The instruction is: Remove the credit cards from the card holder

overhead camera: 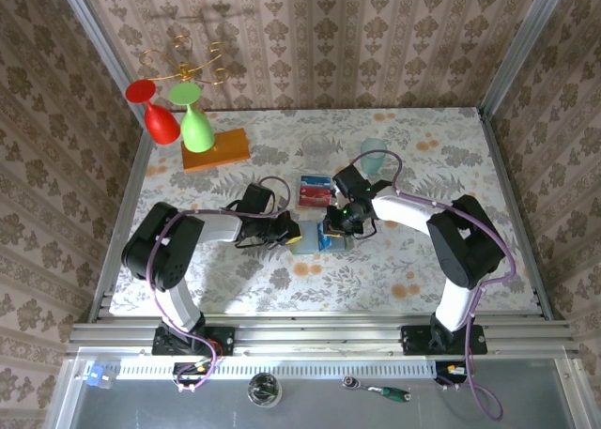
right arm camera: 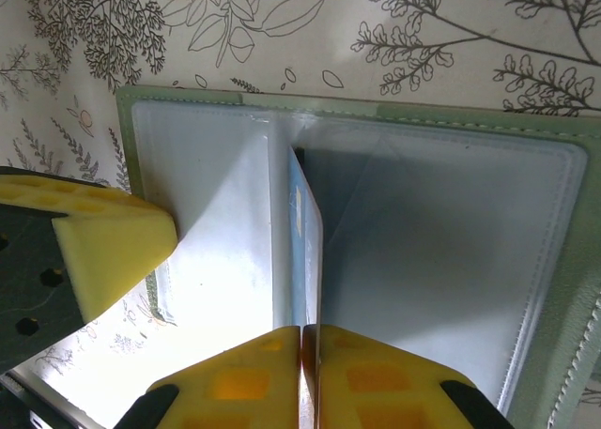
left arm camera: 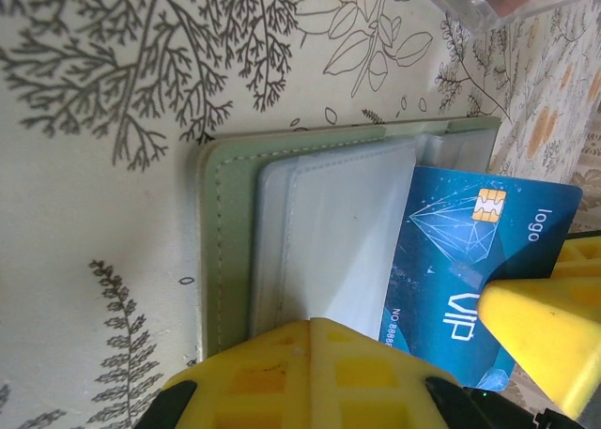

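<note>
The card holder (left arm camera: 225, 241) lies open and flat at the table's centre, between the two arms. The left gripper (left arm camera: 310, 340) pinches the edge of the holder from 6 o'clock in its own wrist view. In the right wrist view its pad (right arm camera: 113, 246) sits on the holder's left panel at 9 o'clock.

The blue VIP card (left arm camera: 470, 232) sticks partway out of a clear sleeve toward 3 o'clock in the left wrist view. The right gripper (right arm camera: 302, 340) is part open around that card's near edge. In the right wrist view the card stands on edge, and its long axis runs from 12 to 6 o'clock, straight toward the fingers.

In the top view, red cards (overhead camera: 315, 194) rest near the holder, at its 12 o'clock.

The right arm is at the card, so the pull is probably its job. It should draw across that axis, out through the sleeve's opening, while the left gripper pins the holder.
</note>
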